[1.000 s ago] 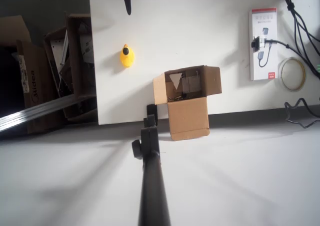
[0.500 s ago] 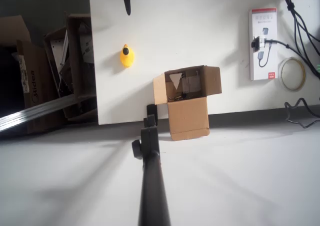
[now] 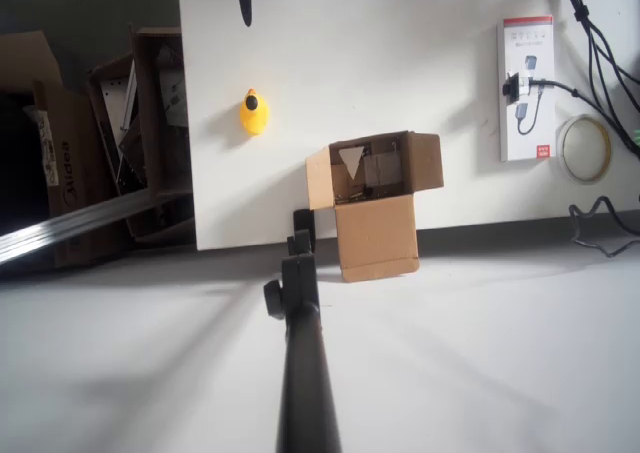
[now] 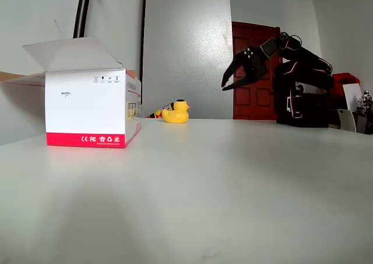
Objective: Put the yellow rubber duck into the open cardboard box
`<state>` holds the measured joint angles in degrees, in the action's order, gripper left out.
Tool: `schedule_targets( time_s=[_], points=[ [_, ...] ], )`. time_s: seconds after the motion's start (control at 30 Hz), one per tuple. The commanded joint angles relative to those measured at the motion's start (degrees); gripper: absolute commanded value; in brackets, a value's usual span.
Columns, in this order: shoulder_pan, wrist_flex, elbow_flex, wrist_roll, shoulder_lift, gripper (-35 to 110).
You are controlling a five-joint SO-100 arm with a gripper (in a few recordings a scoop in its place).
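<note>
The yellow rubber duck (image 3: 255,112) sits on the white table, up and to the left of the open cardboard box (image 3: 372,188), whose long flap hangs over the table's near edge. My gripper (image 3: 243,1) pokes in at the top edge, well above the duck and apart from it. In the fixed view the gripper (image 4: 228,82) hangs in the air to the right of the duck (image 4: 176,112), closed and holding nothing. A brown cardboard edge (image 4: 16,77) peeks from behind the white carton.
A white carton with a red stripe (image 3: 527,88) (image 4: 87,109) lies at the right with a tape roll (image 3: 585,148) and cables beside it. Dark clutter-filled boxes (image 3: 120,133) stand off the table's left edge. A black pole (image 3: 300,353) rises in the foreground.
In the overhead view the gripper tip has shifted slightly left and back toward the top edge. The duck and the box have not moved.
</note>
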<state>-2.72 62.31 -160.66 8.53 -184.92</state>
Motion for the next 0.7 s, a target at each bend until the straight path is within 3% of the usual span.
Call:
schedule_targets(
  time_s=[0.0,0.4,0.67],
  points=[
    [-0.53,0.88,7.56,0.53,3.25,-1],
    [-4.57,5.36,31.55,-2.29,29.09,-1],
    [-1.32,5.10,35.42,0.70,30.85,-1]
  ],
)
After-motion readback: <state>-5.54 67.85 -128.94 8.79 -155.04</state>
